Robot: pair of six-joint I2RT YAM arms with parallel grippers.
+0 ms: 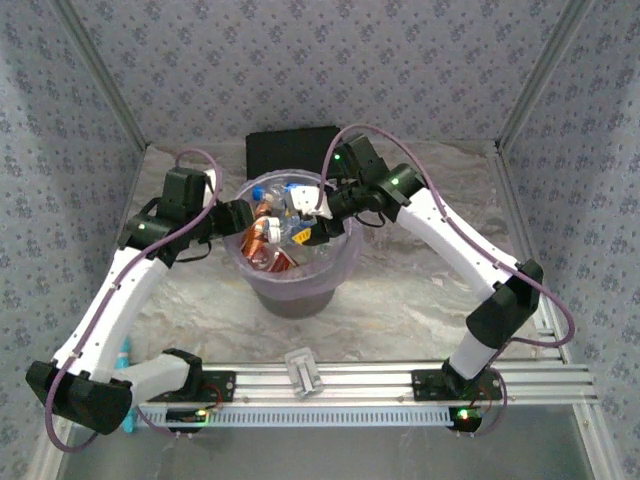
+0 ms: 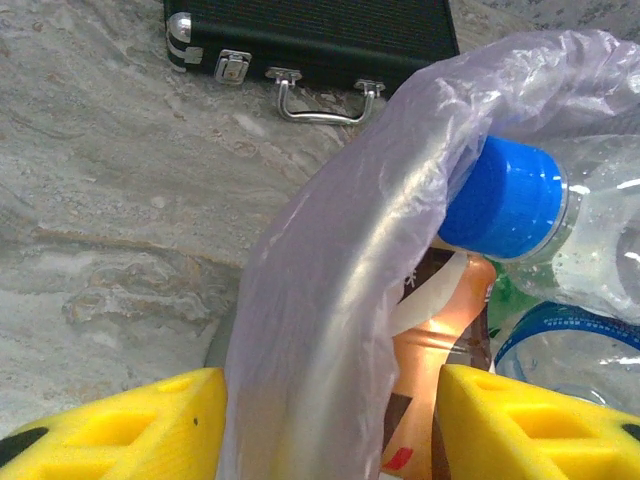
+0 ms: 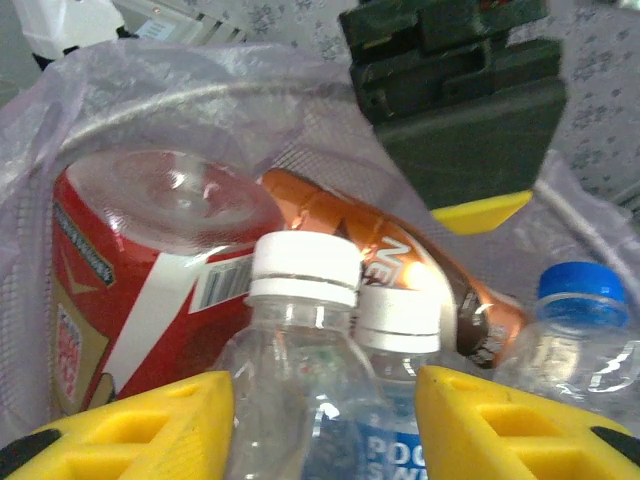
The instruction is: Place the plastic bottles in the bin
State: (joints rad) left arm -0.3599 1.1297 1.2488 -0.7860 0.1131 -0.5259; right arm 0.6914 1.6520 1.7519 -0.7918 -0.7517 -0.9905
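The bin (image 1: 300,295) stands in the middle of the table (image 1: 420,290), lined with a lavender bag (image 2: 330,300), and the plastic bottles (image 1: 265,240) lie heaped inside it. The left gripper (image 2: 330,430) sits at the bin's left rim with its yellow fingers (image 2: 120,425) apart. The bag's edge and an amber bottle (image 2: 440,330) lie in the gap between them. Just beyond is a clear bottle with a blue cap (image 2: 510,200).

The right gripper (image 3: 325,420) hangs over the middle of the bin, fingers spread wide. A clear bottle with a white cap (image 3: 300,270) lies on its side between them, and I cannot tell whether they touch it. Beside it a second white-capped bottle (image 3: 400,325) wears a blue label starting "POC". The amber bottle shows white letters "NE"; a red-labelled bottle (image 3: 140,290) carries a barcode — its small print is too blurred to read.

Behind the bin lies a black case (image 1: 292,150) with a metal handle. A white clip (image 1: 302,370) sits on the near rail (image 1: 400,378).
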